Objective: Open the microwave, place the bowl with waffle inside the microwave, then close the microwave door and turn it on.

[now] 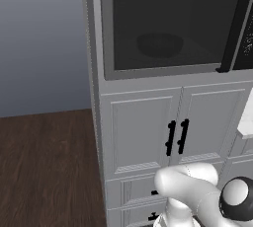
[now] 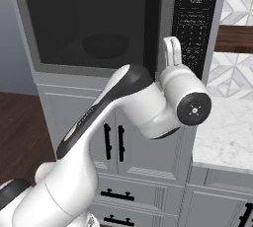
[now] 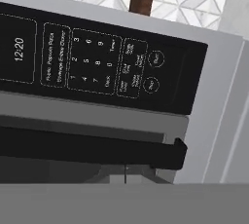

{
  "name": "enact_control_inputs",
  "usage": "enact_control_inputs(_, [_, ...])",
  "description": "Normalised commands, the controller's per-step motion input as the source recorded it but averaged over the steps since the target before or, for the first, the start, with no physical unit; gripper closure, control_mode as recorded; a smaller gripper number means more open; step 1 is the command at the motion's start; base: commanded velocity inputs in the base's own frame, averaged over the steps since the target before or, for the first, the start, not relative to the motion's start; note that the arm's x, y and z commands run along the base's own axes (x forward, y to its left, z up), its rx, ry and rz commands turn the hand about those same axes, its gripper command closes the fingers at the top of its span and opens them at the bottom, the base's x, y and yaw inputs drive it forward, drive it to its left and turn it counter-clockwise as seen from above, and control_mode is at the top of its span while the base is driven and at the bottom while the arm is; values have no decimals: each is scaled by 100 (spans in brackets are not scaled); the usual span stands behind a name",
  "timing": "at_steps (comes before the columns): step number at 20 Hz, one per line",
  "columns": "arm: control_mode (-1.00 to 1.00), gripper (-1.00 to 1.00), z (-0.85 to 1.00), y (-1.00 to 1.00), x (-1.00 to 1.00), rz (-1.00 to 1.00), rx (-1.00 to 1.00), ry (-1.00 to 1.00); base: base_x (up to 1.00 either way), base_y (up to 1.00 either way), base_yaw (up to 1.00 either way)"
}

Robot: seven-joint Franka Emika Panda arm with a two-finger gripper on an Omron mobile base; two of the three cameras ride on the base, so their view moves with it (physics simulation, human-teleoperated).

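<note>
The microwave (image 1: pixel 105 38) is built in above grey cabinets, and the microwave door (image 2: pixel 59 18) is closed. Through its dark glass the bowl (image 1: pixel 159 44) (image 2: pixel 105 45) shows as a dim grey round shape on the oven floor; the waffle cannot be made out. A long black bar handle (image 2: pixel 152 18) (image 3: pixel 87 147) runs along the door's right edge. My gripper (image 2: pixel 172 49) points at the lower part of the black control strip (image 2: pixel 196 18), just right of the handle, fingers together and holding nothing. In the hand view the keypad and round buttons (image 3: pixel 151 84) sit close ahead.
Grey panelled cabinet doors (image 1: pixel 143 132) with short black handles and drawers lie below the microwave. A marble counter (image 2: pixel 227 132) juts out at the right, with a tiled backsplash (image 2: pixel 237 4) behind it. Dark wood floor (image 1: pixel 44 167) lies to the left.
</note>
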Motion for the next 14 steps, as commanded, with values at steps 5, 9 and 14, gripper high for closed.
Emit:
enact_control_inputs(5, [-100,100,0,-16,11,0,12,-6,0,0,0])
enact_control_inputs(9, [-100,100,-3,-52,51,0,6,-11,0,0,0])
enact_control_inputs(14, [-100,100,-22,-53,41,-1,9,-2,0,0,0])
